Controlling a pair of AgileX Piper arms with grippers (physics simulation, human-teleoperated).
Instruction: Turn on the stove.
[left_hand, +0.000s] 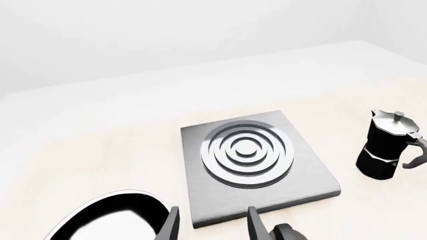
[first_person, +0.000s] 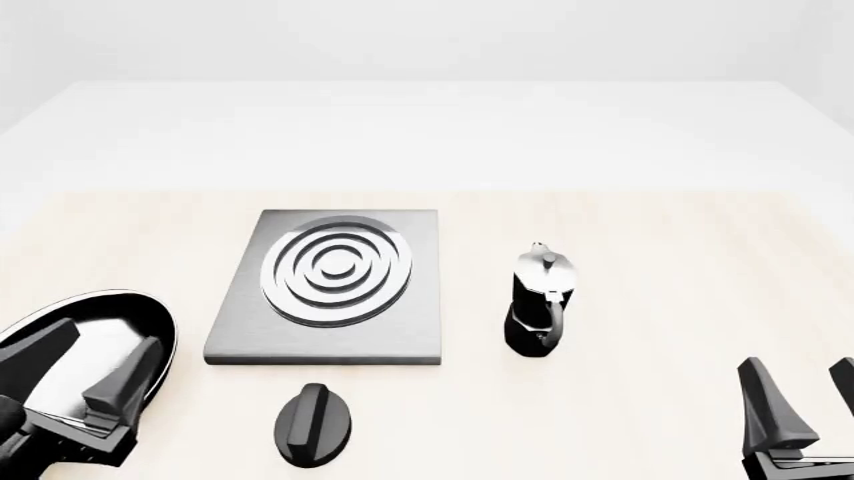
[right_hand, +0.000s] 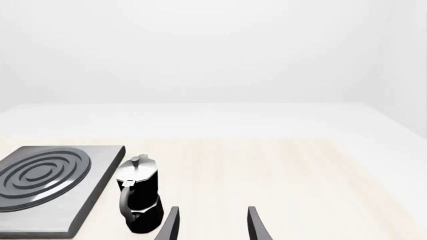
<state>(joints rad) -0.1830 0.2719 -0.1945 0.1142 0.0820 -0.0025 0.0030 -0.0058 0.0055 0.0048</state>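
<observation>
**A:** Pale wood counter (first_person: 641, 250) under a blank white backdrop. Your stove (first_person: 334, 290) lies flat left of centre, its burner rings toward the far side of the plate. What you actually need is the black oval knob (first_person: 311, 424), loose on the counter just in front of the plate's near edge, apart from it.

**B:** Which arm do you want on it?

**A:** The left one. Your left claw (first_person: 83, 372) hangs over the frying pan (first_person: 94, 330) at the near left corner, fingers spread and holding nothing. The knob lies to its right and a little nearer to you, close by. Your right claw (first_person: 807, 400) is open and empty too, but well apart from the knob, at the near right corner, with the moka pot (first_person: 541, 300) standing roughly between them.

**B:** How does the knob's ridge run?

**A:** Roughly front to back, tipped slightly right at its far end. That is my reading from the front view; in the left wrist view only a sliver of the knob shows at the frame edge. You would likely need the fingers straddling the ridge from its two sides, so expect to swing the left wrist before coming down.

**B:** Anything in the way?

**A:** Only the pan's rim beneath the left claw; clear it sideways first.
</observation>
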